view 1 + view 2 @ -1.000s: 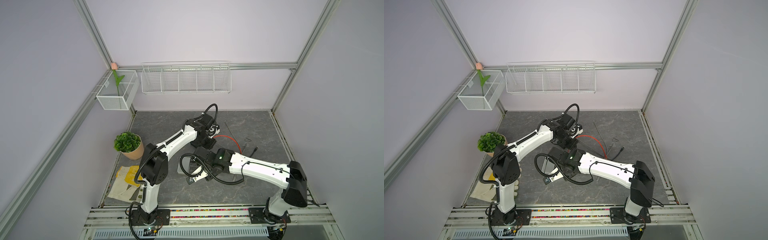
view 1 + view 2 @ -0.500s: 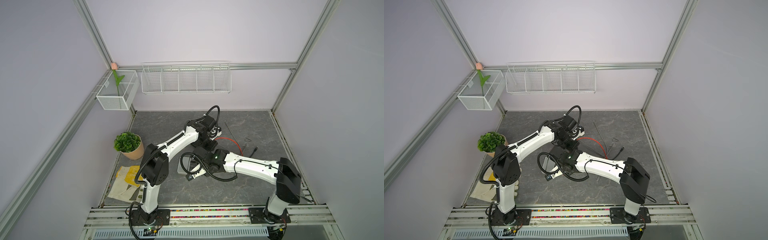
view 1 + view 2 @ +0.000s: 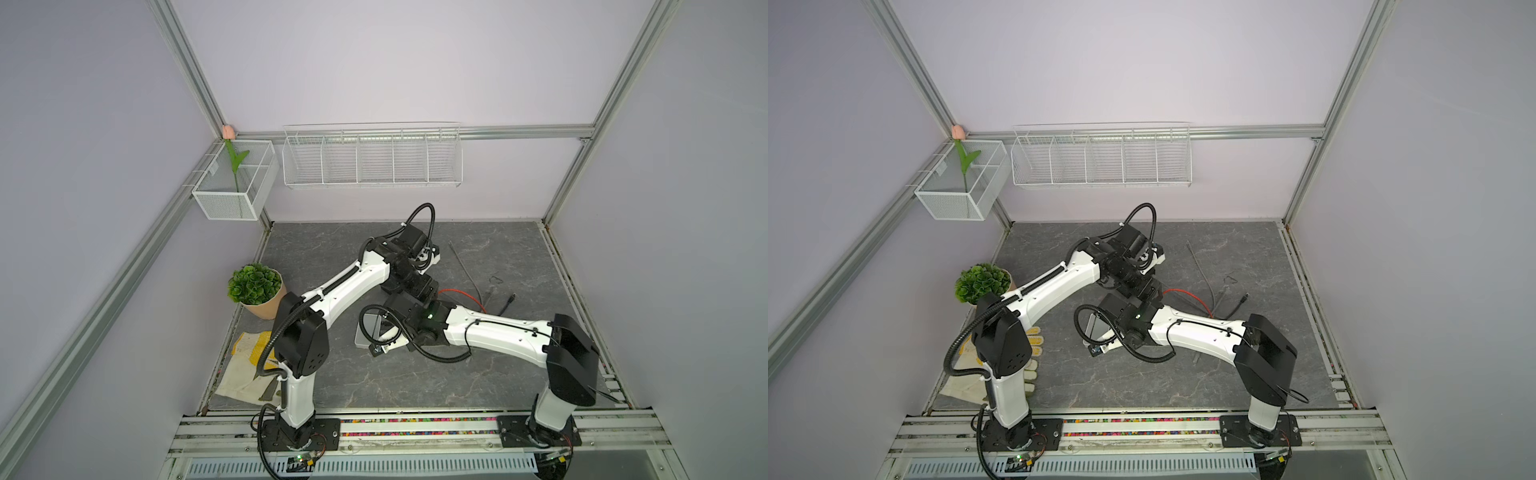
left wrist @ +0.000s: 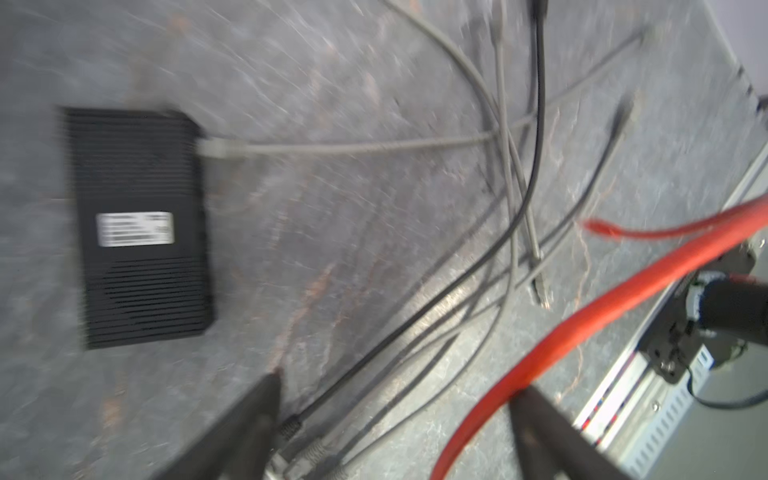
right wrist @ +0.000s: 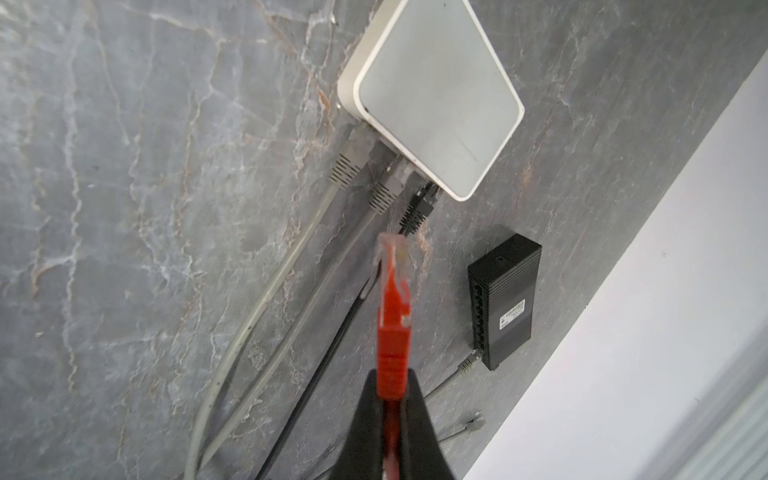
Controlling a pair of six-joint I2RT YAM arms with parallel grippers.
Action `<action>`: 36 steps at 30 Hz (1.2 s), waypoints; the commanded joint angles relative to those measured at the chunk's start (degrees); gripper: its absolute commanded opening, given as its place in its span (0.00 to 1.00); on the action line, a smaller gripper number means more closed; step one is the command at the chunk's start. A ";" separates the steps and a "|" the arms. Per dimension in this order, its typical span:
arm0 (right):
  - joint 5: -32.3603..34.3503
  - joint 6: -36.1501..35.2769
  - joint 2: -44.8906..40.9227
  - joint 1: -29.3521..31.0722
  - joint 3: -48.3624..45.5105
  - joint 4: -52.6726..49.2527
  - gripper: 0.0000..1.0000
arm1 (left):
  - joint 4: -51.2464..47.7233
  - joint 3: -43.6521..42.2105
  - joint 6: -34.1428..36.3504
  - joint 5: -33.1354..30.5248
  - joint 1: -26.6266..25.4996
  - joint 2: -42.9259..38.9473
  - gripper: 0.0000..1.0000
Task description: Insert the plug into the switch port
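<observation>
Though busy with cables (image 4: pixel 353 146), grey veined tabletop (image 3: pixel 374 386) between lilac walls (image 3: pixel 374 62).

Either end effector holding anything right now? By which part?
Right end effector pinches the red Ethernet plug by its rear boot; left end effector is open, holding nothing.

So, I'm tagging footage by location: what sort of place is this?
Probably a robot lab test cell: bare walls in an aluminium frame, a left arm and right arm bolted to a rail, and a plant as a prop.
</observation>
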 commanded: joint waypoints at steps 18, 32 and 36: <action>0.30 17.97 -16.80 -9.04 -15.31 21.62 0.06 | 45.57 -48.96 -28.73 10.55 11.61 -43.83 0.60; 3.30 19.54 -22.56 -9.25 -23.22 37.04 0.06 | 57.65 -49.63 -37.09 14.89 8.26 -33.48 0.52; 5.50 18.07 -22.35 -8.60 -23.33 40.31 0.06 | 58.41 -49.30 -37.96 16.55 7.89 -31.99 0.44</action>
